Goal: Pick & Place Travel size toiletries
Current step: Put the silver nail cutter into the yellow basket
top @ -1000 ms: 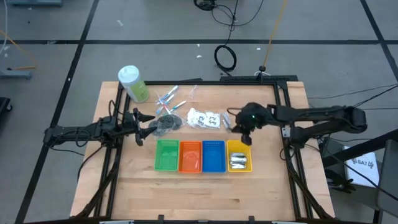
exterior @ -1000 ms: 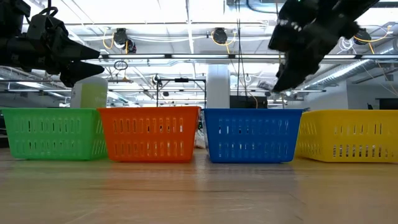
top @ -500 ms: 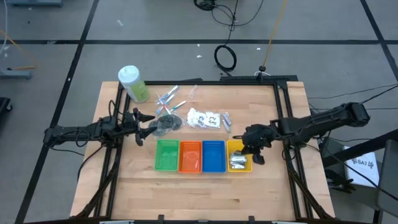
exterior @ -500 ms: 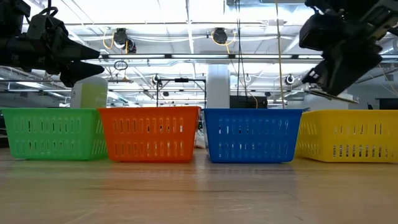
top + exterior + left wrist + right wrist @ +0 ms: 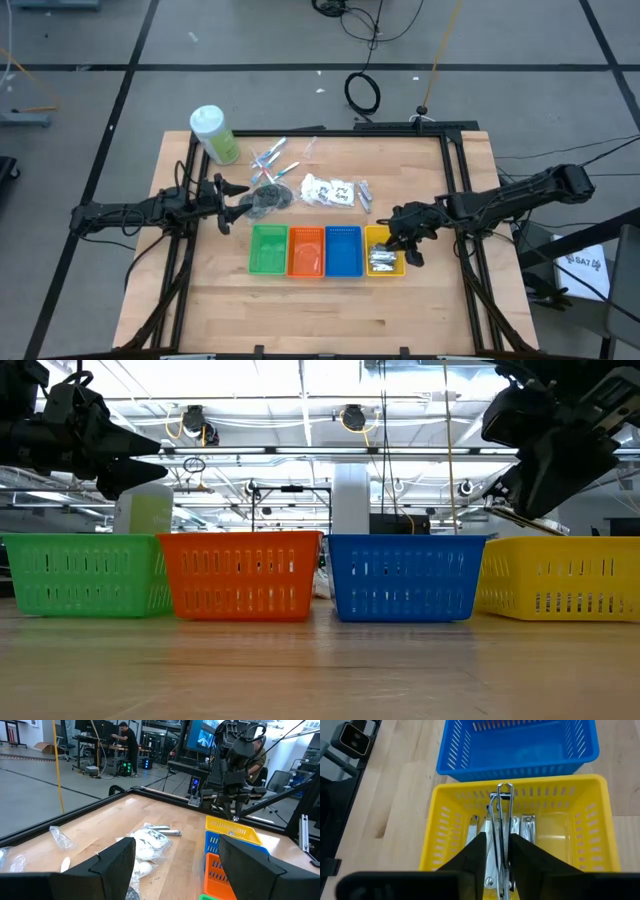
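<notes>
- The right pincer (image 5: 501, 851) hangs over the yellow bin (image 5: 442, 825), its fingers close together around a thin silver clipper (image 5: 502, 815) that points down into the bin.
- The yellow bin already holds several silver clippers (image 5: 383, 262) on its floor; the blue bin (image 5: 343, 250), orange bin (image 5: 306, 251) and green bin (image 5: 268, 249) beside it look empty.
- A second ago this pincer was farther back, near the white packets (image 5: 330, 189) — now the right arm reaches low across the table (image 5: 300, 310) to the yellow bin.
- The left pincer (image 5: 225, 202) waits, spread wide, beside the dark pouch (image 5: 266, 198).
</notes>
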